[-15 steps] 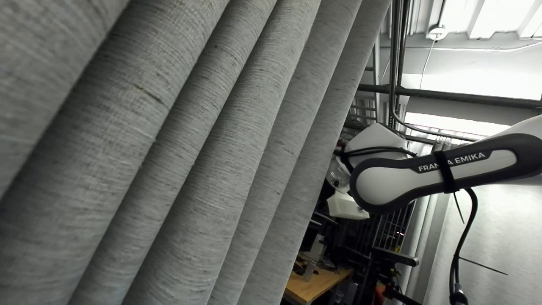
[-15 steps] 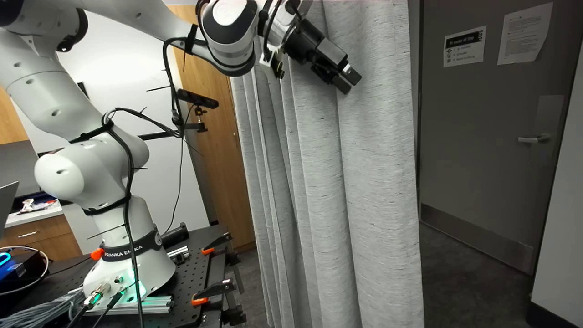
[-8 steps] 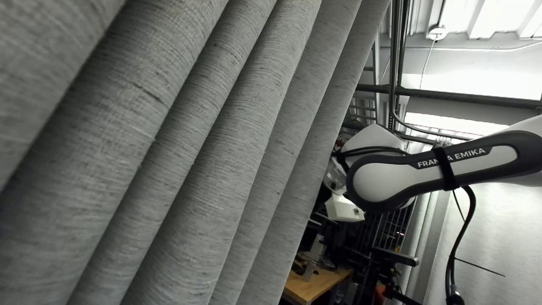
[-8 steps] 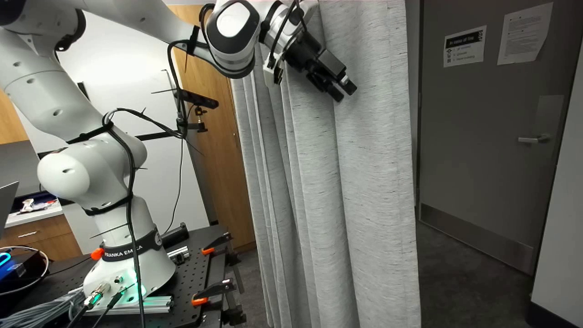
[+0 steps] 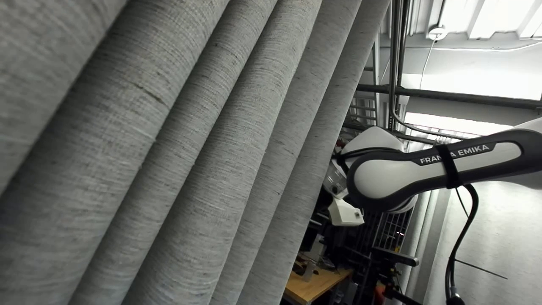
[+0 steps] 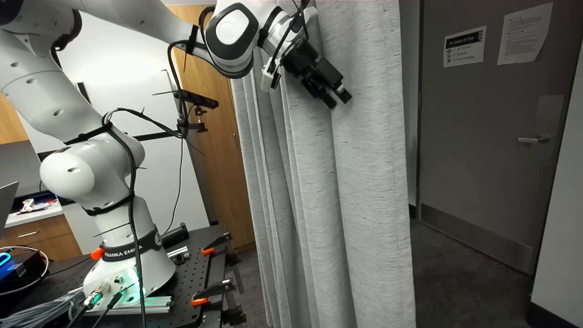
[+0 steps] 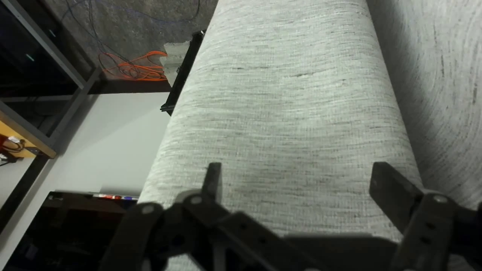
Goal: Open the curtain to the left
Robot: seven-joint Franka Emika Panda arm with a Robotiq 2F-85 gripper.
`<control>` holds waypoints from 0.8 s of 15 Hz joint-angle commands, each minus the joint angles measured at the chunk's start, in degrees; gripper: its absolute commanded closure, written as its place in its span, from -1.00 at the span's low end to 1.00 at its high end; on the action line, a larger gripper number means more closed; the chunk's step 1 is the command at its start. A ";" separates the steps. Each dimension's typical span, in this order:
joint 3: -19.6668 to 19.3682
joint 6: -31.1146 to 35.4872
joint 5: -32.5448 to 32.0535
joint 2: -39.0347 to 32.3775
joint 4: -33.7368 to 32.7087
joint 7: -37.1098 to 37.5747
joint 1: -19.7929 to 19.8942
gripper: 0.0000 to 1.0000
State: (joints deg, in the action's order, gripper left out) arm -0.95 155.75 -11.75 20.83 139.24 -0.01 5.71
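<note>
My claw is spread wide with nothing in it; on the wrist view its two fingers stand well apart in front of one fat pleat. That's the bit I don't like. The pleat looks broader than the gap, and I can't see either finger hooked behind it, so if I close up here I reckon they'll skate over the weave, or nip a shallow pinch that pops out as soon as I pull left. Can't tell whether they're touching it either, so shoving in deeper could just push it away from me.

The curtain is right in front of the claw, spreading past it on both sides and hanging way below. On the wrist view the pleat's edge is just left of the left-hand finger there, and a deep crease runs just past the other one. In an exterior view the arm pokes out beside the fabric but the claw doesn't show. Farthest out: a grey door, right of the curtain, well apart from the claw.
</note>
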 commanded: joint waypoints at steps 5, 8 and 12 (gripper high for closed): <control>-0.93 -3.40 2.12 1.50 0.01 -4.45 -2.19 -1.00; -0.03 -1.69 1.22 1.40 0.14 -1.85 -1.16 -1.00; -2.97 4.21 4.85 1.64 0.20 -0.40 -0.57 -1.00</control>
State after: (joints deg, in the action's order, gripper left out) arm -2.35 155.79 -9.43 21.68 139.35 -1.57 4.36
